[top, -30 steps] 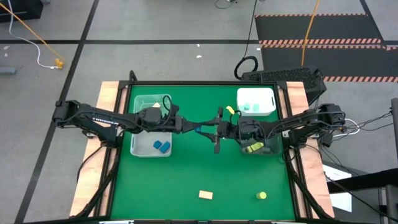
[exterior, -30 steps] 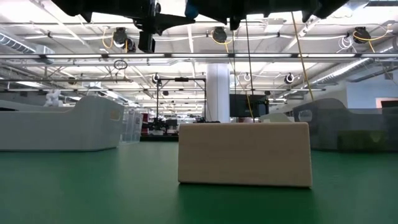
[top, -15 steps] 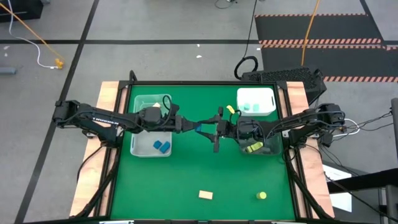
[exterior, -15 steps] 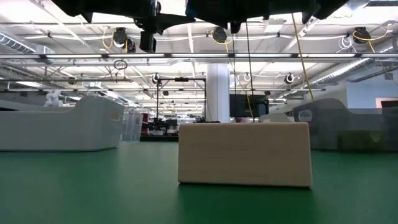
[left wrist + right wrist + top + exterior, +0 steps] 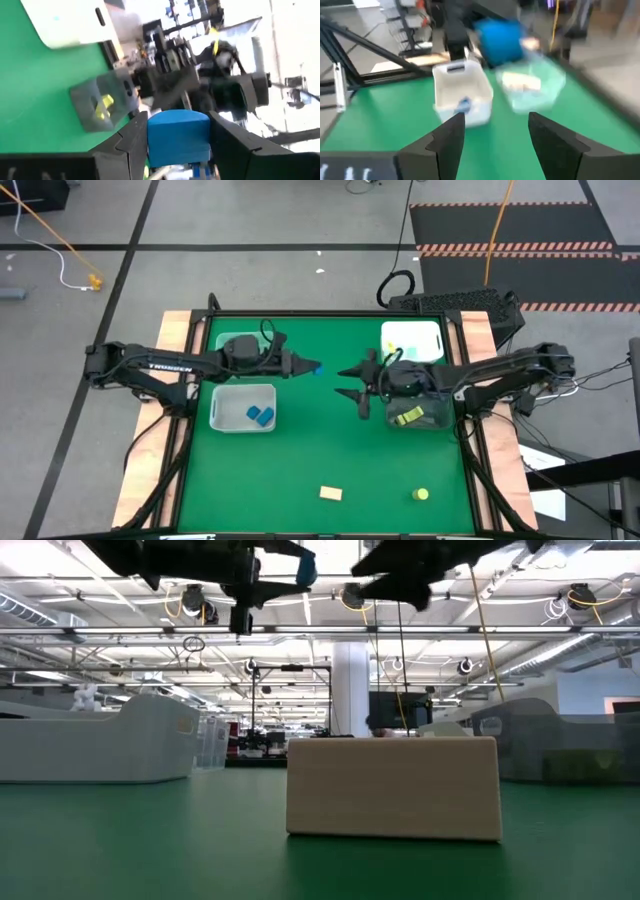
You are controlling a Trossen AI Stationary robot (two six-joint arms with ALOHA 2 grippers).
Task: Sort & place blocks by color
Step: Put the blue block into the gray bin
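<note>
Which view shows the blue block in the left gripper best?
The left wrist view: the blue block fills the space between the left gripper's fingers. The high view shows a speck at the tip, the low view a sliver, the right wrist view a blur.

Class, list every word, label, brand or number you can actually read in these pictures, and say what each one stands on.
"TROSSEN": white lettering along the left arm, seen from above; small, only just readable.
White marks at the edge of both wrist views: too blurred to read.
The blocks and bins show no lettering.
</note>
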